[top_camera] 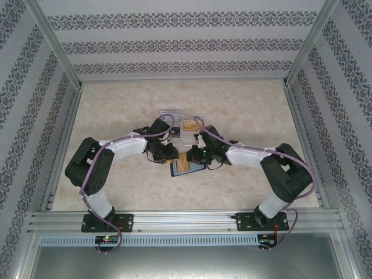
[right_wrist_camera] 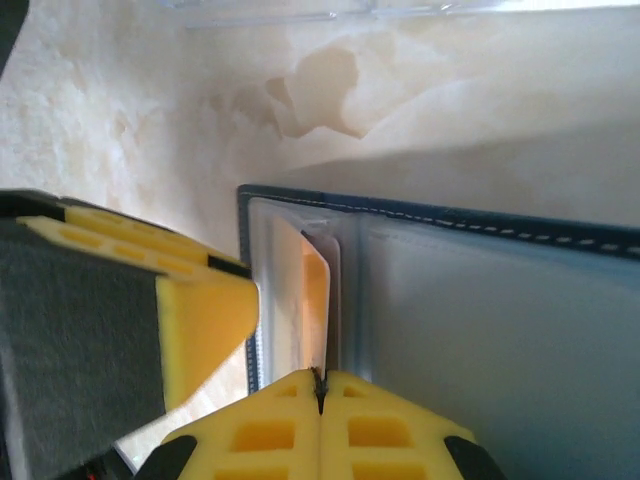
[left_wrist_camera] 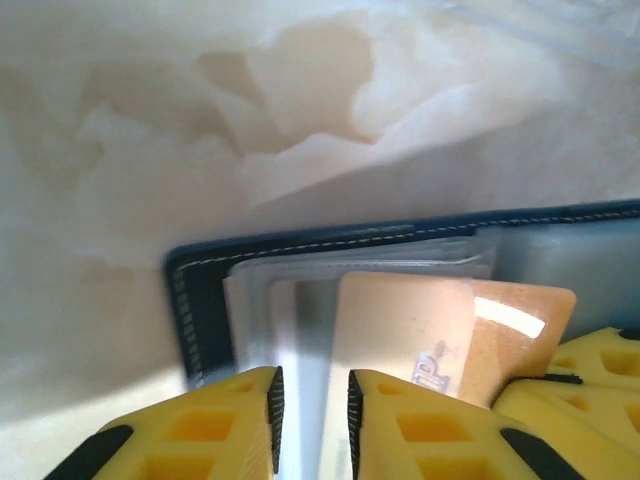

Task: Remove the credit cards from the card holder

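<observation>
Card holder [top_camera: 192, 170] lying open on the table [top_camera: 116, 116], centre, just nearer than the clear box [top_camera: 174, 116]; I see both arms meeting over it. Right gripper [right_wrist_camera: 320, 385]: fingers pressed together on the right edge of a yellow-orange credit card [left_wrist_camera: 420, 320], which stands partly out of a clear inner pocket. Left gripper [left_wrist_camera: 312, 385]: fingers a narrow slit apart at the holder's left half, with a pale leaf running into the slit; I cannot tell whether it is clamped.
</observation>
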